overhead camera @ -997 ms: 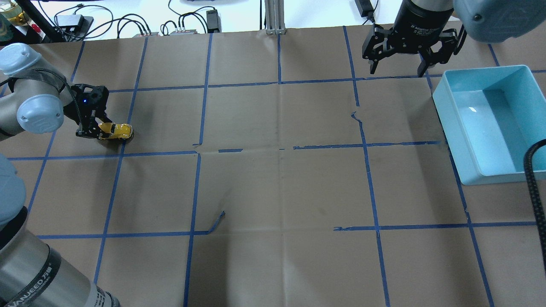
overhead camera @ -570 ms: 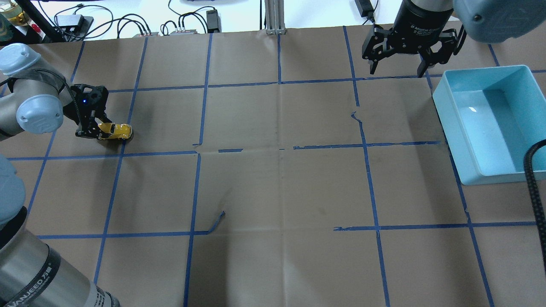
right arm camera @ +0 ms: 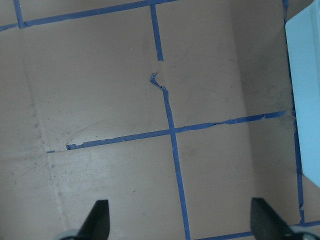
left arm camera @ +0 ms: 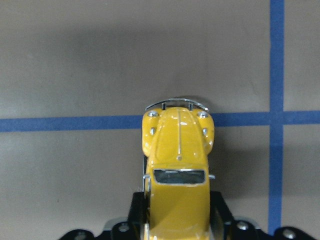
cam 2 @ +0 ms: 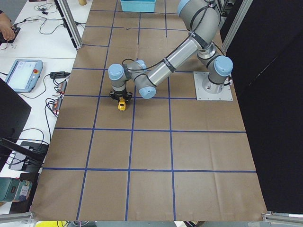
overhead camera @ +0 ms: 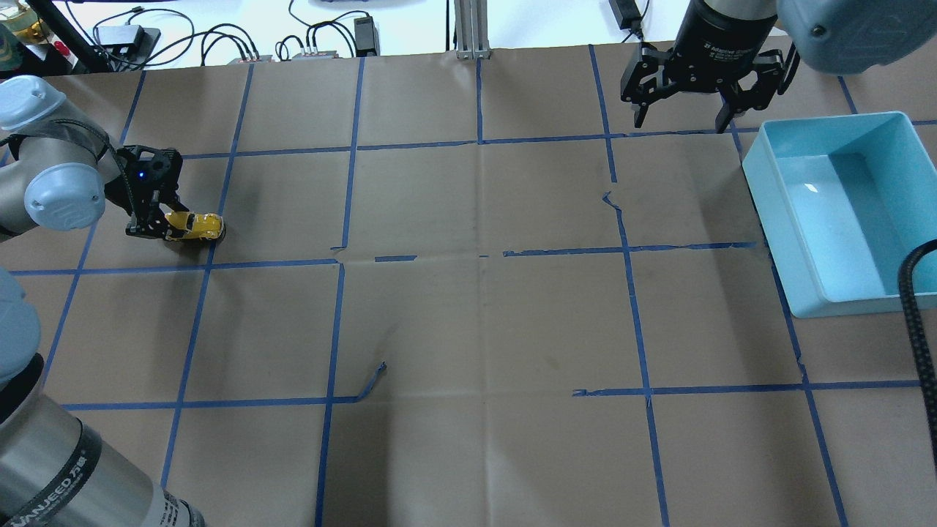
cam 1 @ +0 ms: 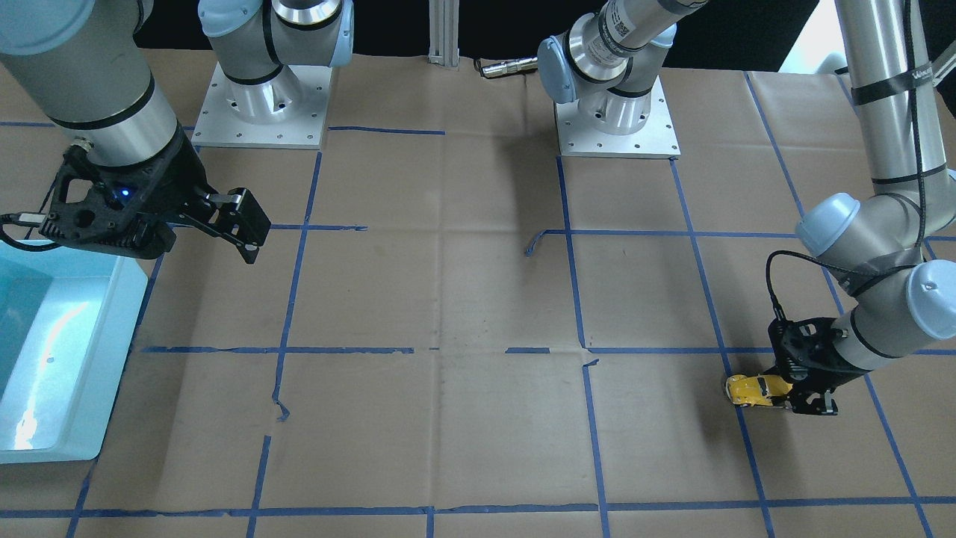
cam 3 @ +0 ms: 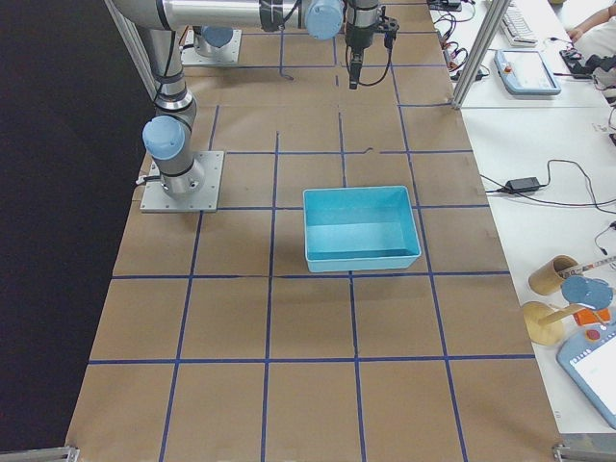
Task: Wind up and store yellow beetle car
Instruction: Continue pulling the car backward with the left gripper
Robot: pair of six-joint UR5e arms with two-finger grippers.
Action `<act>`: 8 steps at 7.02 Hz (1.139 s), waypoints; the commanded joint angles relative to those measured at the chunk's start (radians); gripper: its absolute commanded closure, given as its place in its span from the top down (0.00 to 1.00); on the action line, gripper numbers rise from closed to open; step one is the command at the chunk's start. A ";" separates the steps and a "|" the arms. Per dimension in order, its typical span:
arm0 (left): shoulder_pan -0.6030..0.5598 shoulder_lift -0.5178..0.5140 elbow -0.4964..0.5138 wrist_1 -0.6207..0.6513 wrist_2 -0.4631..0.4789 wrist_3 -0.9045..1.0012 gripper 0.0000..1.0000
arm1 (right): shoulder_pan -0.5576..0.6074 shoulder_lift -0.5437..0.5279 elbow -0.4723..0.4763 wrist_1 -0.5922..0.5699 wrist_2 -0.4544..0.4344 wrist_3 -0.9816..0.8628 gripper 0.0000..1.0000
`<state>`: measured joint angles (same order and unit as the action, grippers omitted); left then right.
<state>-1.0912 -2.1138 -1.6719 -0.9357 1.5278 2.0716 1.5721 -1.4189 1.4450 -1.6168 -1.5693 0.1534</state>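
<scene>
The left jaws pinch the car [overhead camera: 196,226] by its rear, down on the tabletop [overhead camera: 476,329] at the robot's far left; the right jaws hang spread by the bin [overhead camera: 798,143]. Held so shallowly, I reckon it may twist loose, or its wheels may skid on the paper instead of winding.

Glossy yellow beetle car [left arm camera: 177,165], matt paper table [overhead camera: 476,329]

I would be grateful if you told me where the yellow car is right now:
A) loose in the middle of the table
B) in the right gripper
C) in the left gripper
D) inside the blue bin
C: the left gripper is shut on the car, while the right gripper is open by the bin with nothing between its fingers.
</scene>
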 commanded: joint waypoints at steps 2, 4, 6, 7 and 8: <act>0.007 0.000 0.000 0.000 0.000 0.004 0.00 | 0.000 0.000 0.000 0.000 0.000 0.002 1.00; 0.007 0.000 0.000 0.000 0.000 0.002 0.01 | 0.002 0.000 0.000 0.000 0.002 0.003 1.00; 0.005 0.001 0.001 -0.002 0.012 -0.002 1.00 | 0.002 -0.002 0.000 0.000 0.015 0.008 1.00; -0.001 0.004 0.000 -0.002 0.015 -0.011 1.00 | 0.002 -0.002 0.000 0.000 0.015 0.008 1.00; -0.019 0.030 -0.005 -0.021 0.018 -0.052 1.00 | 0.002 -0.002 0.000 0.000 0.015 0.008 1.00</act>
<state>-1.0946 -2.1039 -1.6730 -0.9420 1.5421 2.0532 1.5738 -1.4204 1.4450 -1.6168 -1.5545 0.1608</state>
